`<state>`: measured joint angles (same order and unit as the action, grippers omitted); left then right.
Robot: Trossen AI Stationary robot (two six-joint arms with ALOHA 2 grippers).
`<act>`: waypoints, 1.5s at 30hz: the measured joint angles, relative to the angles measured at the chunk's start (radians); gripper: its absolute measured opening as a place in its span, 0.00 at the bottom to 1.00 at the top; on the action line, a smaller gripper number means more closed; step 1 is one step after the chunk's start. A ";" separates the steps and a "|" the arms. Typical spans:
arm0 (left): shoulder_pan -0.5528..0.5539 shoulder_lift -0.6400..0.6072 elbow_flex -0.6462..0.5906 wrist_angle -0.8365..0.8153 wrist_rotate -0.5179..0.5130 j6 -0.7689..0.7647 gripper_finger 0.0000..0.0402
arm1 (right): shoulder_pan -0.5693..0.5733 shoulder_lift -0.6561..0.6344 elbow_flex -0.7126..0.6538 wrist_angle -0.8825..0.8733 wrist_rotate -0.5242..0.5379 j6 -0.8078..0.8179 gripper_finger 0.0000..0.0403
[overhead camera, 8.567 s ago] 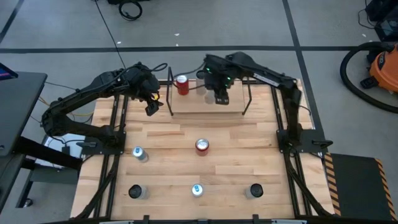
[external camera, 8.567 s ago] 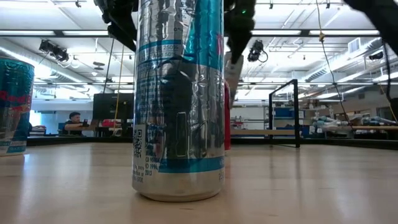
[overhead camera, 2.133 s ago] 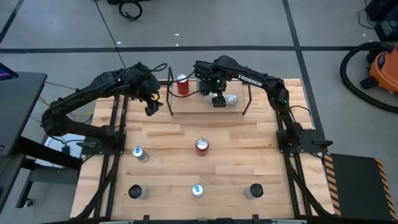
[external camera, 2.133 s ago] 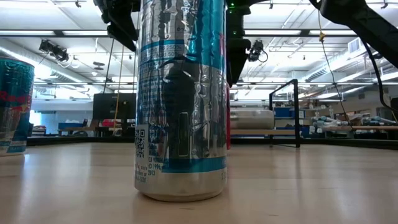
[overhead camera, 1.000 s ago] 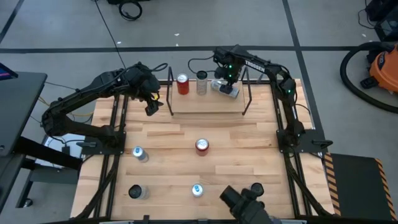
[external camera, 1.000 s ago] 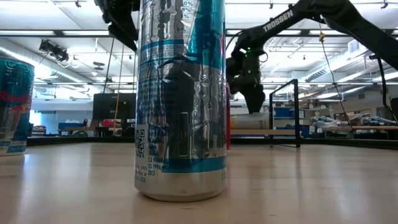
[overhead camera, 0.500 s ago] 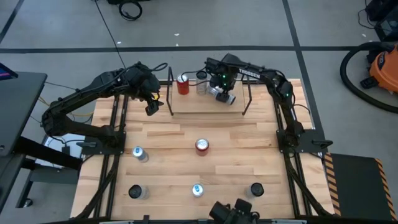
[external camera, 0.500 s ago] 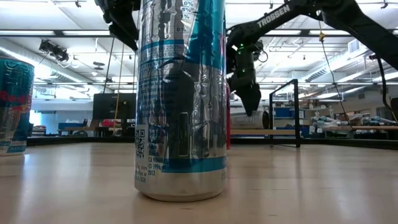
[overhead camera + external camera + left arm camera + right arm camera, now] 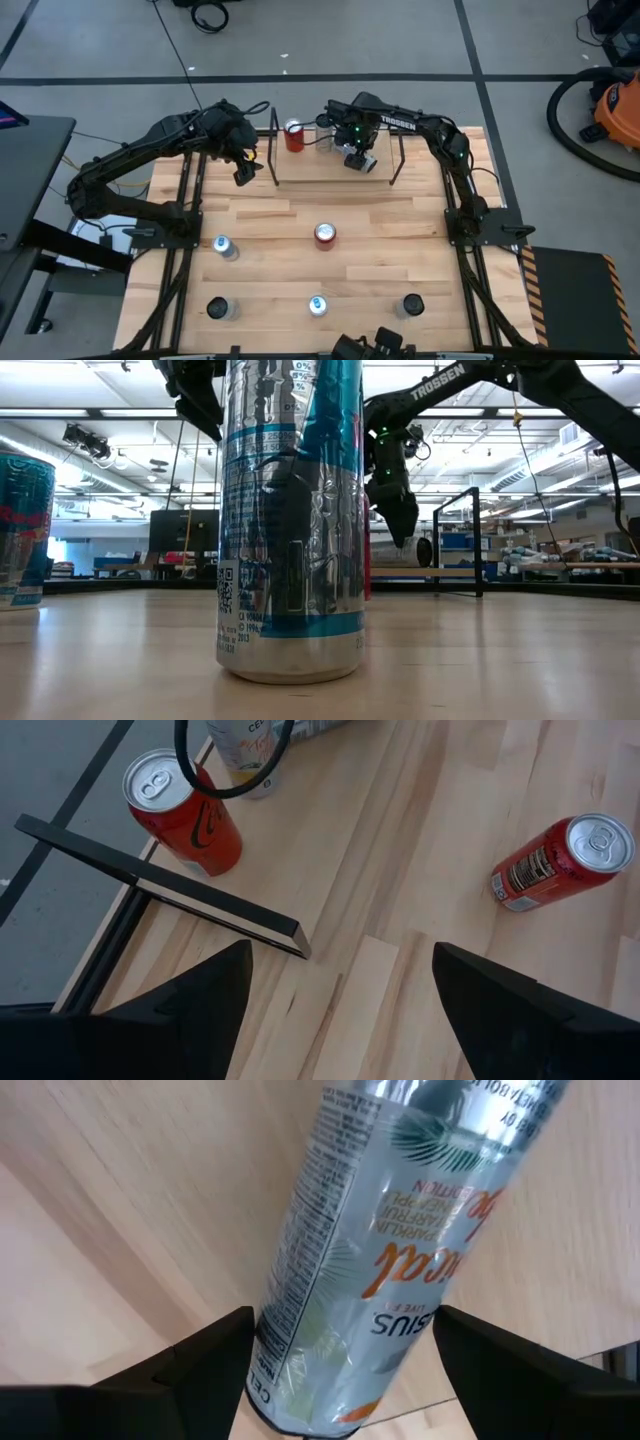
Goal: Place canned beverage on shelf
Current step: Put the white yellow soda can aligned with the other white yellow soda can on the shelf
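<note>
We see the right gripper (image 9: 358, 160) hovering over the shelf (image 9: 330, 176) at the table's twelve o'clock edge, its two dark fingers (image 9: 200, 1355) spread apart on either side of a pale silver can (image 9: 400, 1250) that lies tilted on the shelf's light wood board. In the right wrist view the can sits between the fingers with no clear gap showing on either side, but we read the jaws as parted and not clamped on it. In the low view this gripper hangs above the board, pointing down.

A red can (image 9: 294, 135) stands upright on the shelf toward its nine o'clock end.

The left gripper (image 9: 244, 172) waits just off the shelf's nine o'clock side, fingers (image 9: 195, 990) apart and holding nothing.

On the open table (image 9: 400, 240) we count another red can (image 9: 325, 234) near the centre, a silver can (image 9: 223, 246) at about nine o'clock of it, and three more cans along the six o'clock edge: one toward seven (image 9: 217, 308), a blue-topped can (image 9: 317, 305) at six, and one toward five (image 9: 411, 304)
</note>
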<state>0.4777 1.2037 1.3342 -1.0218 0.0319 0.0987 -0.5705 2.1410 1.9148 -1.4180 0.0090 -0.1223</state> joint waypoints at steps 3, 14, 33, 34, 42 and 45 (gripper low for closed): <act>0.000 0.000 0.000 0.000 0.000 0.001 0.78 | 0.011 0.000 0.000 -0.014 0.000 0.000 0.78; 0.000 0.000 0.000 0.000 0.000 0.002 0.78 | 0.025 -0.003 -0.018 -0.011 0.025 0.026 0.72; 0.000 0.000 0.000 0.000 0.000 0.017 0.78 | 0.105 -0.047 -0.064 -0.109 0.125 0.025 0.56; 0.000 0.000 0.000 0.000 0.000 0.017 0.78 | 0.108 -0.047 -0.064 -0.111 0.124 0.021 0.55; 0.000 0.000 0.000 0.000 0.000 0.018 0.78 | 0.148 -0.049 -0.064 -0.146 0.130 0.032 0.47; 0.000 0.000 0.000 0.000 0.000 0.018 0.78 | 0.148 -0.051 -0.063 -0.140 0.126 0.042 0.45</act>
<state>0.4774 1.2041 1.3342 -1.0218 0.0322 0.1164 -0.4229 2.0905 1.8522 -1.5584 0.1349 -0.0798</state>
